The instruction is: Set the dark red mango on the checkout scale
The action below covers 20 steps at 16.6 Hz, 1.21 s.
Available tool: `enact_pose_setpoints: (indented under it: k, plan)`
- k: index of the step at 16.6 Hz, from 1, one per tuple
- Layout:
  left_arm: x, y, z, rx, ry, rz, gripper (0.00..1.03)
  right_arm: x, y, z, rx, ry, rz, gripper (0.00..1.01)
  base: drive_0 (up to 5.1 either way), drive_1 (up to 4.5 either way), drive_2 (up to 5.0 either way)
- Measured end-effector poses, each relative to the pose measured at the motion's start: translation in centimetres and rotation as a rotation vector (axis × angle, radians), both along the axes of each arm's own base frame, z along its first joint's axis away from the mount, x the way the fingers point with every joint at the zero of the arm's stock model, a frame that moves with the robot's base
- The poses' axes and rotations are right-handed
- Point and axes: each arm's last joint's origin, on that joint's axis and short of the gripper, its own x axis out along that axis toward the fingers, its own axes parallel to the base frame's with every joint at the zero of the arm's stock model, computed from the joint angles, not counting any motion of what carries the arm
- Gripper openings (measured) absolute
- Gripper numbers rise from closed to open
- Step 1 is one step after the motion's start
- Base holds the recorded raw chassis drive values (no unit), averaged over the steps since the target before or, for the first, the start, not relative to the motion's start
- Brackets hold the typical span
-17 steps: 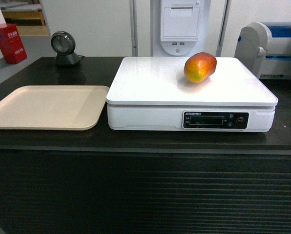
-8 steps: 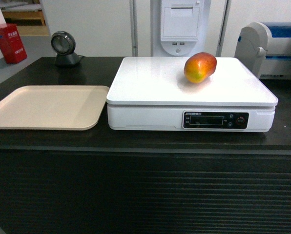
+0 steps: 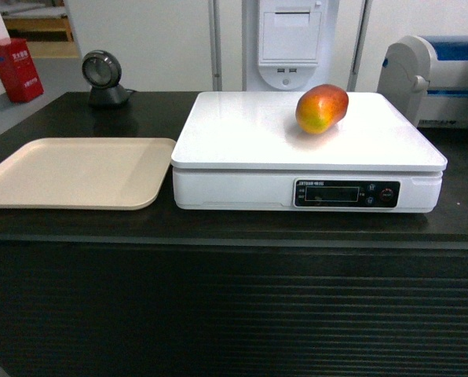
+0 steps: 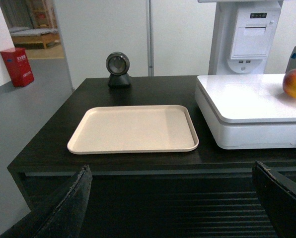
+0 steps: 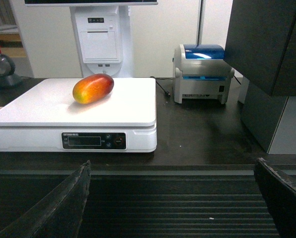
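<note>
Both grippers, left gripper (image 4: 170, 198) and right gripper (image 5: 173, 198), hang apart and empty in front of the bench, while the dark red mango (image 3: 321, 108) lies upper right on the scale (image 3: 242, 141), where a bump might roll it.

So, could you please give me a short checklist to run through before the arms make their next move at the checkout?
1. Dark red mango lies on the scale platform: ok.
2. Mango sits clear of the platform edges, towards the back right in the head view: ok.
3. Left gripper open, nothing between its fingers: ok.
4. Right gripper open and empty, back from the checkout front: ok.
5. Beige tray lies beside the scale, nothing on it: ok.
6. Scale display shows a reading: cannot tell, the panel looks dark and its digits are illegible.
</note>
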Motion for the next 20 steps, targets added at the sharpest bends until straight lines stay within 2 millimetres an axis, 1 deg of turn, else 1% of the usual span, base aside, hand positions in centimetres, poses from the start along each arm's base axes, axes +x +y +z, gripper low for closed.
enact_pose_setpoints:
  k: [20]
  plan:
    - [0.00, 0.00, 0.00, 0.000, 0.000, 0.000, 0.98, 0.00, 0.00, 0.00, 0.000, 0.000, 0.000, 0.98, 0.0, 0.00, 0.0]
